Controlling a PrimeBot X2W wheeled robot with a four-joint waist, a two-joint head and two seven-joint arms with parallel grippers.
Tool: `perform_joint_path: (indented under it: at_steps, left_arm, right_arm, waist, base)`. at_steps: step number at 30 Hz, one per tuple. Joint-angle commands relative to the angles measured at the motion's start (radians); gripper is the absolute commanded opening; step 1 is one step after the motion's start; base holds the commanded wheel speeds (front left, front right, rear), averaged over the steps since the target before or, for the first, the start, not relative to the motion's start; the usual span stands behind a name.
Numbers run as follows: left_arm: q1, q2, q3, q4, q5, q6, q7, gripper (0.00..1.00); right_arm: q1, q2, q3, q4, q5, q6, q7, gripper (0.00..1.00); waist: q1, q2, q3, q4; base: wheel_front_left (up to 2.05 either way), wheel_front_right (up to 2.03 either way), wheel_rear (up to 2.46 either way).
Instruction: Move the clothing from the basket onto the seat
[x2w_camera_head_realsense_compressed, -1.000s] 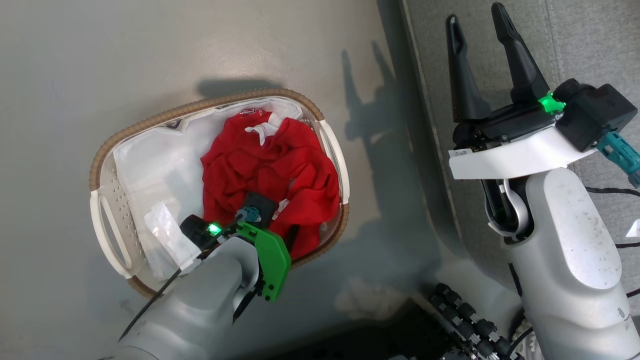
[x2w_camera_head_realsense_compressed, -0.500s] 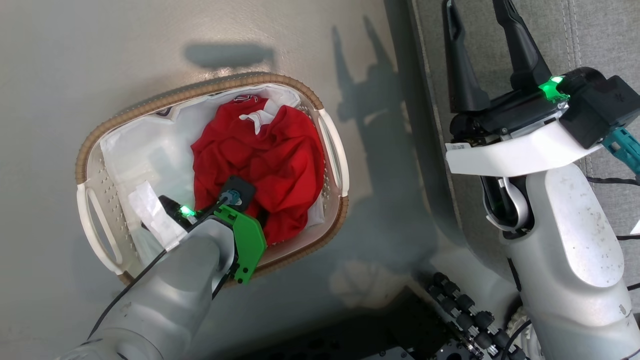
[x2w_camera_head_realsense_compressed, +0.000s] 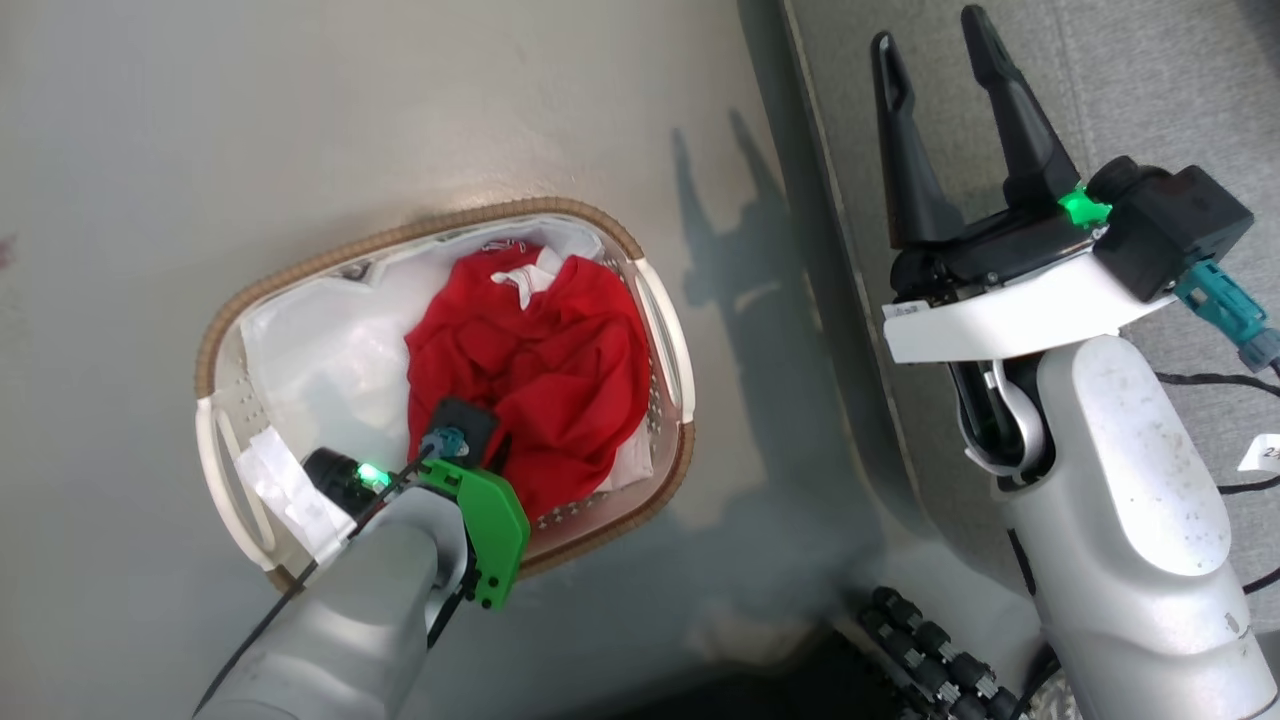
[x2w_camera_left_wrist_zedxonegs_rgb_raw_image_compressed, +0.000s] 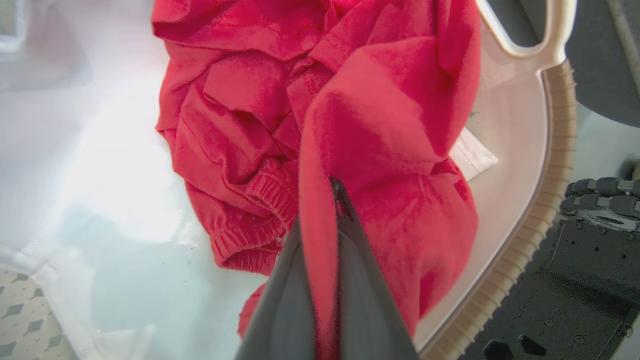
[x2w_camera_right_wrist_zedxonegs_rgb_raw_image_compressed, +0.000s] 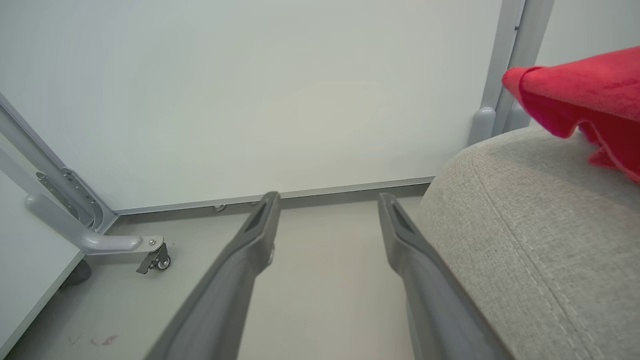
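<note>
We pinch a crumpled red fabric garment (x2w_camera_head_realsense_compressed: 540, 350) in the oval white plastic laundry basket with brown woven rim (x2w_camera_head_realsense_compressed: 300, 275).
Our left pincer (x2w_camera_left_wrist_zedxonegs_rgb_raw_image_compressed: 336, 187) is closed on a fold of the garment, which lies in the basket. Our right pincer (x2w_camera_head_realsense_compressed: 928, 40) gapes wide and empty near the edge of the large light-grey upholstered seat (x2w_camera_head_realsense_compressed: 1120, 80). Next, we judge, we lift the garment clear of the rim and swing it right to the seat.

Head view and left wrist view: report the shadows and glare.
Head view: a sharp two-pronged shadow falls on the floor between the basket and the seat. Left wrist view: glare washes out the white liner left of the red garment.
</note>
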Motion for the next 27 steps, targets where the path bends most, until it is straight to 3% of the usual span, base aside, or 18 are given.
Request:
perform_joint_path:
  at_steps: [1, 7, 12, 20, 27]
  left_arm:
    - [0.024, -0.005, 0.003, -0.001, -0.012, -0.002, -0.012, 0.0]
    - [0.084, -0.011, 0.028, -0.022, -0.023, -0.002, -0.035, 0.0]
    - [0.138, -0.001, 0.116, -0.135, 0.013, 0.035, -0.033, 0.0]
    - [0.273, 0.033, 0.32, -0.346, 0.155, 0.085, -0.033, 0.0]
    - [0.399, 0.036, 0.526, -0.558, 0.325, 0.095, -0.034, 0.0]
  right_arm:
    - [0.024, -0.003, -0.001, 0.013, -0.002, -0.001, 0.0, 1.0]
    - [0.078, -0.004, 0.006, 0.068, -0.015, -0.001, 0.0, 1.0]
    - [0.144, -0.004, 0.009, 0.107, -0.046, -0.001, 0.0, 1.0]
    - [0.249, -0.004, 0.009, 0.15, -0.046, -0.001, 0.0, 1.0]
    - [0.318, -0.004, 0.019, 0.174, -0.028, -0.001, 0.0, 1.0]
  waist:
    - [0.0, 0.0, -0.08, 0.019]
    - [0.0, 0.0, -0.214, 0.053]
    - [0.0, 0.0, -0.324, 0.095]
    - [0.0, 0.0, -0.466, 0.156]
    - [0.0, 0.0, -0.562, 0.19]
  base:
    - [0.0, 0.0, 0.0]
    - [0.0, 0.0, 0.0]
    - [0.0, 0.0, 0.0]
    - [0.0, 0.0, 0.0]
    - [0.0, 0.0, 0.0]
